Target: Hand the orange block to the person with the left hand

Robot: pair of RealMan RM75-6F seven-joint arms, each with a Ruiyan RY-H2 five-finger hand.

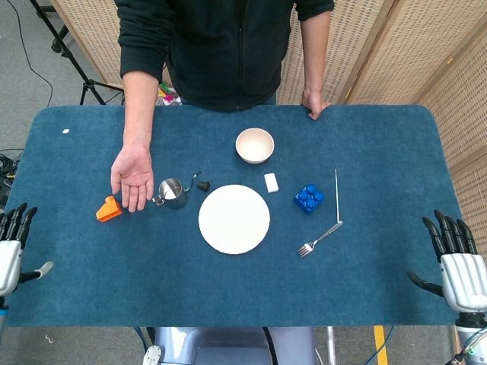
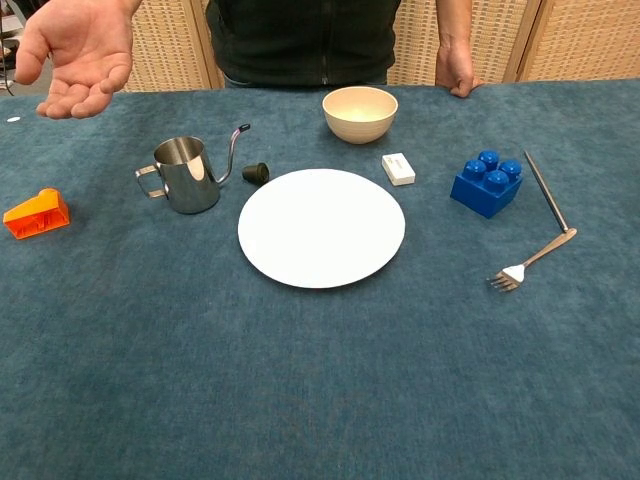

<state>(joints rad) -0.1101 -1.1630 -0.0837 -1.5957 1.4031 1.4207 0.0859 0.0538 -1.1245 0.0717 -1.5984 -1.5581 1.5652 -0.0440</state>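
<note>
The orange block [image 1: 108, 208] [image 2: 36, 214] lies on the blue table at the left, just under the person's outstretched open palm [image 1: 132, 176] [image 2: 78, 55]. My left hand [image 1: 11, 251] hovers at the table's near left edge, fingers apart and holding nothing, well short of the block. At the near right edge my right hand [image 1: 457, 262] is likewise spread and empty. Neither hand shows in the chest view.
A steel pitcher [image 1: 172, 192] stands right of the block, with a small black cap [image 1: 203, 185] beside it. A white plate [image 1: 234, 218], cream bowl [image 1: 254, 145], white eraser [image 1: 271, 182], blue brick [image 1: 308, 198] and fork [image 1: 319, 239] fill the middle and right.
</note>
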